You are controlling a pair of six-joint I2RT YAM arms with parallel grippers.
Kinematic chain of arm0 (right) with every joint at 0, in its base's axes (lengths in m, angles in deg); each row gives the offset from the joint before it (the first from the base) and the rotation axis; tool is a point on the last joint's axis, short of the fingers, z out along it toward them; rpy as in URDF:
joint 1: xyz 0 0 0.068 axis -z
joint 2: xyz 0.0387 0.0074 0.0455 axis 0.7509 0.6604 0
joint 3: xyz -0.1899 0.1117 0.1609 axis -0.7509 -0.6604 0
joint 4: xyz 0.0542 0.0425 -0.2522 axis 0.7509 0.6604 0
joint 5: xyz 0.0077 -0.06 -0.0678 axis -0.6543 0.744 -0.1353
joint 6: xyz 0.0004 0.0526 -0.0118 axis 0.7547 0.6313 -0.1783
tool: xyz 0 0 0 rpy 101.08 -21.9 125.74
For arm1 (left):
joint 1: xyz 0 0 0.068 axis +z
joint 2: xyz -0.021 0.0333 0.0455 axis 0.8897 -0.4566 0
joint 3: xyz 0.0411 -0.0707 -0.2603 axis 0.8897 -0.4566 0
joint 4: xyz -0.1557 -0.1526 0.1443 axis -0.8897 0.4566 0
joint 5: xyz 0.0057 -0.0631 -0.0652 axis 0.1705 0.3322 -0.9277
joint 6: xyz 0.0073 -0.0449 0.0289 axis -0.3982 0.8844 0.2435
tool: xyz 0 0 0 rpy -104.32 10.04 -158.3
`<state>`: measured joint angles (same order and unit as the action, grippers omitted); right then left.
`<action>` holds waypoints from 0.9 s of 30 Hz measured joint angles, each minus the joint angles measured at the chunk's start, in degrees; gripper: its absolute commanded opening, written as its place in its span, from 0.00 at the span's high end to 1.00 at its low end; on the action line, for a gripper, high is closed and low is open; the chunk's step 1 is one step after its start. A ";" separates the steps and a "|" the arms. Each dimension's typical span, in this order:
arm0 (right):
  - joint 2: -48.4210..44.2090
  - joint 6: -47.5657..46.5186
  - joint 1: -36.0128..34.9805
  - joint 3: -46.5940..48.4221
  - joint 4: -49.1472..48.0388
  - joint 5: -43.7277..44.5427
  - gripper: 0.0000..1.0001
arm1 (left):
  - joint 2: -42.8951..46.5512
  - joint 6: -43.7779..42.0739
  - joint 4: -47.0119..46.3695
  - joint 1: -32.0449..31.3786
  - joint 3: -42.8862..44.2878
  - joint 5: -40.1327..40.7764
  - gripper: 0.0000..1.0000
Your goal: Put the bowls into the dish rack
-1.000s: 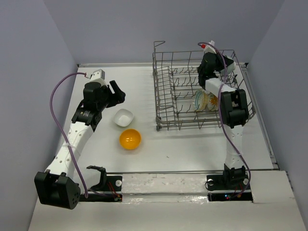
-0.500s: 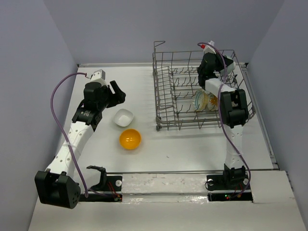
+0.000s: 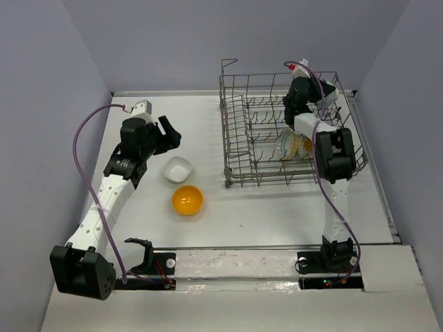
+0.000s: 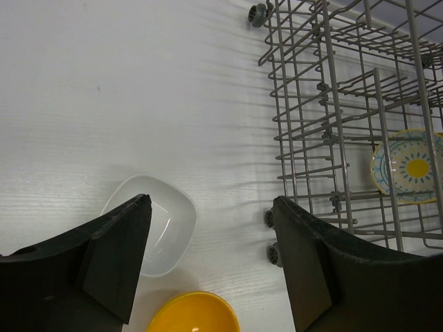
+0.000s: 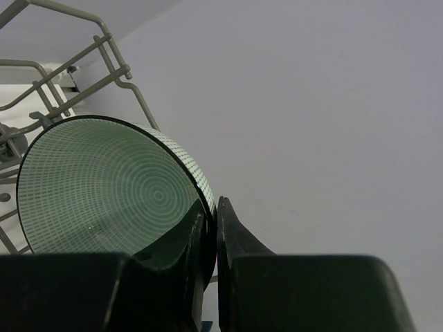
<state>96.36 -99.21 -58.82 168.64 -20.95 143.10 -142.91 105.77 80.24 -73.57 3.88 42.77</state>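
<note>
A: R gripper [image 5: 211, 228] status?
B: Pinched on the teal bowl [image 5: 104, 183] rim, by the dish rack [image 5: 104, 41] far side. Lower it edge-on btwn tines before you release.
A: L gripper [image 4: 209, 207]?
B: Spread wide above the white bowl [image 4: 156, 221], w/ the orange bowl [image 4: 194, 315] beside it.

Bare grey wire-metal dish rack [image 4: 329, 90]; glossy glazed white bowl [image 4: 166, 228] and orange-yellow bowl [image 4: 194, 319]; matt, faintly grained white surface [image 4: 138, 83].
</note>
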 measured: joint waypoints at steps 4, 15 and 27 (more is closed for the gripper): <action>0.50 -0.63 -0.07 0.15 -1.20 0.22 0.95 | 0.00 0.02 0.00 0.00 0.00 -0.15 0.20; 1.27 -1.92 -0.81 0.48 -3.13 0.66 0.86 | 0.00 0.02 0.00 0.00 0.00 -0.17 0.20; 1.68 -2.73 -1.62 0.48 -4.26 0.98 0.81 | 0.00 0.02 0.00 0.00 0.00 -0.37 0.20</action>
<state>98.04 -101.94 -60.44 169.12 -25.21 144.08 -142.91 105.79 80.24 -73.57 3.88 42.40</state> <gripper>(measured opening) 0.181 0.797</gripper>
